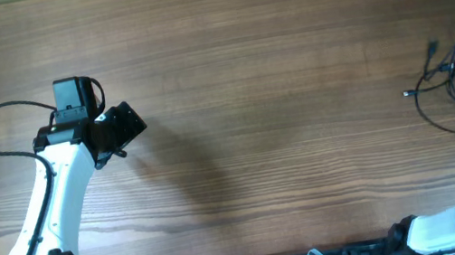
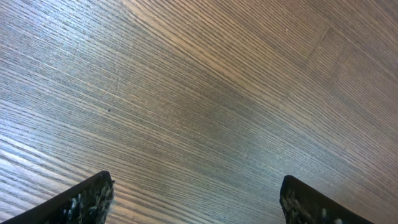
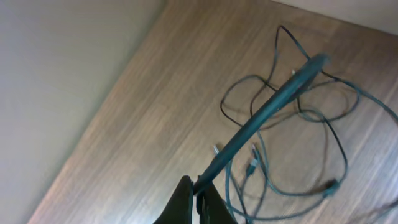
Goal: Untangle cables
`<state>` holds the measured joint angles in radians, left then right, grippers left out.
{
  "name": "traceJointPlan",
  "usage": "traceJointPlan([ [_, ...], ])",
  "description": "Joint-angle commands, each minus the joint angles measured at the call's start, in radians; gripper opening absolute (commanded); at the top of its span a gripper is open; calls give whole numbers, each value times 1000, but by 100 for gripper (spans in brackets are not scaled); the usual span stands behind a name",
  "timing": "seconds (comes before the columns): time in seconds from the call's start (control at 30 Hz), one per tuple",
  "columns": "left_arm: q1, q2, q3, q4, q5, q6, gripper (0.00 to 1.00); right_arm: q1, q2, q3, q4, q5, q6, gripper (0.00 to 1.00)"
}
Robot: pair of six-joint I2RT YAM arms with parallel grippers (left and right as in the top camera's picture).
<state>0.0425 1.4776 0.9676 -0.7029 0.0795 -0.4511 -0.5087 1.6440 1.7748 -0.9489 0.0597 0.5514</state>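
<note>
right gripper (image 3: 196,191) clamped on one strand of cables (image 3: 268,112), rest ahead tangled; left gripper (image 2: 196,185) apart, empty; untangling barely begun.

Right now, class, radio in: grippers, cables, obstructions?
Left gripper open, empty. Right gripper shut on one strand of the cables, tangled far right. Nothing blocking.

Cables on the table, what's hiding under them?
Just wooden table shows between the cables. The blurry strand pinched in the right gripper covers a strip.
</note>
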Motion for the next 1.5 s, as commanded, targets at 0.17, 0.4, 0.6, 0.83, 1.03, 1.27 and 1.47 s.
traceJointPlan([
  [0.17,5,-2,-7,-5,10,-6,87,-1,172,3,1,-16,5,60],
  [0.4,5,-2,-7,-5,9,-6,88,0,225,3,-39,-17,-2,77],
  [0.6,5,-2,-7,-4,9,-6,88,0,225,3,-75,-18,-2,85],
  [0.83,5,-2,-7,117,85,-6,88,6,227,-3,-127,-185,-15,92],
  [1.03,-94,-2,-7,237,176,2,86,126,227,-3,-103,-422,-226,100],
  [1.27,-265,-2,-7,249,7,43,89,385,232,-3,-107,-379,-346,100],
  [1.47,-299,-2,-7,86,-150,58,100,617,232,-3,-222,-183,-395,100],
])
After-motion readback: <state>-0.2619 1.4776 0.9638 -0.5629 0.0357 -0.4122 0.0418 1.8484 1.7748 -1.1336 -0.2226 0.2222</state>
